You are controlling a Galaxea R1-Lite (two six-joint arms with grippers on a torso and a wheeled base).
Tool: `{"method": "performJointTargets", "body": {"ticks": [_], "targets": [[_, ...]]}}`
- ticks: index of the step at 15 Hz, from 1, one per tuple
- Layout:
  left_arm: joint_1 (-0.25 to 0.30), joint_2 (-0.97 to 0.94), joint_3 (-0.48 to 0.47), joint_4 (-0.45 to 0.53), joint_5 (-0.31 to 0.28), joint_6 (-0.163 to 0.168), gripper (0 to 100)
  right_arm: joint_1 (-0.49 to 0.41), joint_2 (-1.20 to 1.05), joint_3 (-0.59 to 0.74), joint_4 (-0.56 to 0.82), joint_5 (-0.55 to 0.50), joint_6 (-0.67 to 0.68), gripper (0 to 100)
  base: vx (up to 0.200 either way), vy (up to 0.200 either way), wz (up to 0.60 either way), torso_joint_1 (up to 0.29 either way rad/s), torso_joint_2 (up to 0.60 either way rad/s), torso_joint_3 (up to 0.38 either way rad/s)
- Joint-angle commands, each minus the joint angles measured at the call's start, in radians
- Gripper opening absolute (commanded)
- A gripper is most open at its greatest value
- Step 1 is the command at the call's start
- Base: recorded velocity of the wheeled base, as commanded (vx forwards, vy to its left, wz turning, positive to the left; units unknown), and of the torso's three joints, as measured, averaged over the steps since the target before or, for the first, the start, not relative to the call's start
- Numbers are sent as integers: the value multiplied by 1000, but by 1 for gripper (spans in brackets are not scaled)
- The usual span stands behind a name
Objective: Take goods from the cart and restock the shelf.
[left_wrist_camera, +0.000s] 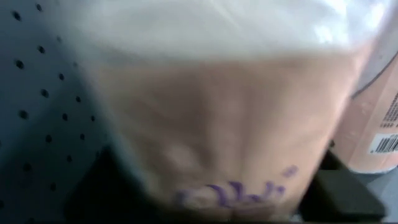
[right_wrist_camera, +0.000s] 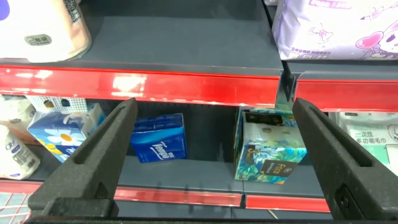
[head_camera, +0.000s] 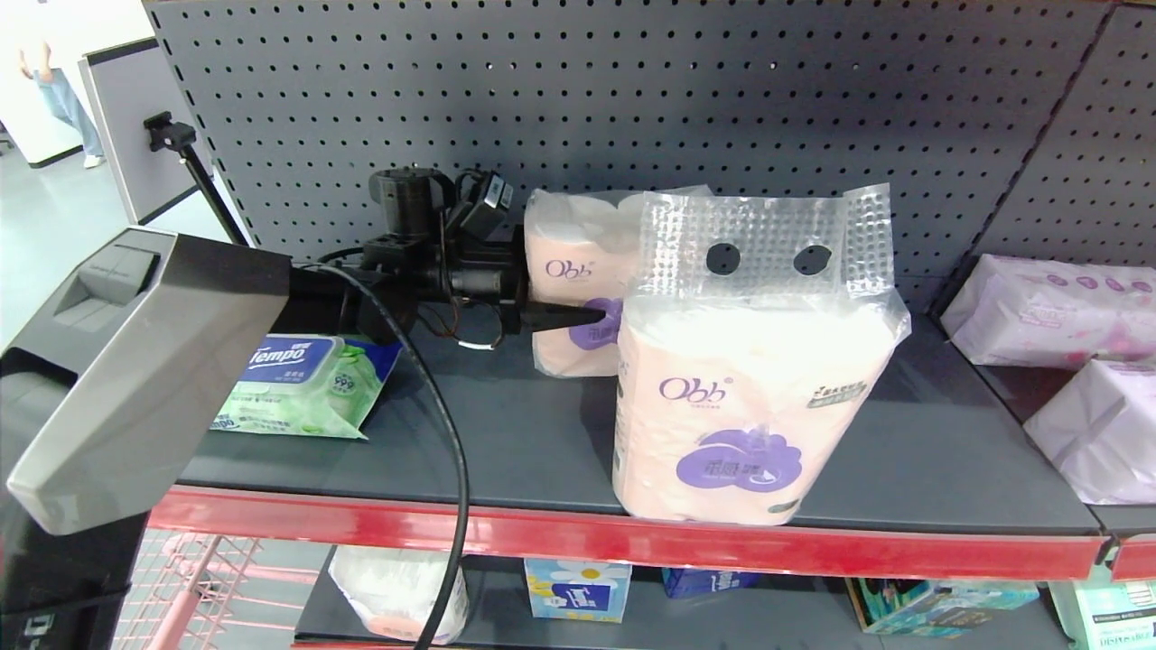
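Note:
Two peach tissue-roll packs with purple logos stand on the dark shelf board (head_camera: pixel 506 433). The front pack (head_camera: pixel 750 406) sits upright near the red shelf edge (head_camera: pixel 632 537), its clear handle flap sticking up. The rear pack (head_camera: pixel 569 262) stands against the pegboard. My left gripper (head_camera: pixel 578 316) comes in from the left and is open at this rear pack, one finger lying across its front face. In the left wrist view the rear pack (left_wrist_camera: pixel 224 124) sits close between the dark fingers (left_wrist_camera: pixel 93 186). My right gripper (right_wrist_camera: pixel 214 106) is open and holds nothing, in front of the red shelf edge (right_wrist_camera: pixel 186 84).
A green wet-wipes pack (head_camera: pixel 302 379) lies at the shelf's left. Pink wrapped packs (head_camera: pixel 1057 311) fill the neighbouring shelf on the right. The lower shelf holds a blue tissue box (right_wrist_camera: pixel 158 138) and a floral box (right_wrist_camera: pixel 270 149). A pink cart (head_camera: pixel 208 578) stands at lower left.

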Motion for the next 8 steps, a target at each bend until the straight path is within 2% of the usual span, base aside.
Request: {"method": "performJointTargets", "body": {"ticks": [1, 5, 8], "targets": [[0, -2, -1, 5, 1, 3, 100, 0, 1, 0, 0, 0, 0, 100, 0, 0, 0, 0, 0, 0], [5, -27, 11, 8, 1, 1, 100, 0, 1, 0, 0, 0, 0, 100, 0, 0, 0, 0, 0, 0], [32, -96, 94, 13, 12, 3, 100, 0, 1, 0, 0, 0, 0, 100, 0, 0, 0, 0, 0, 0]]}}
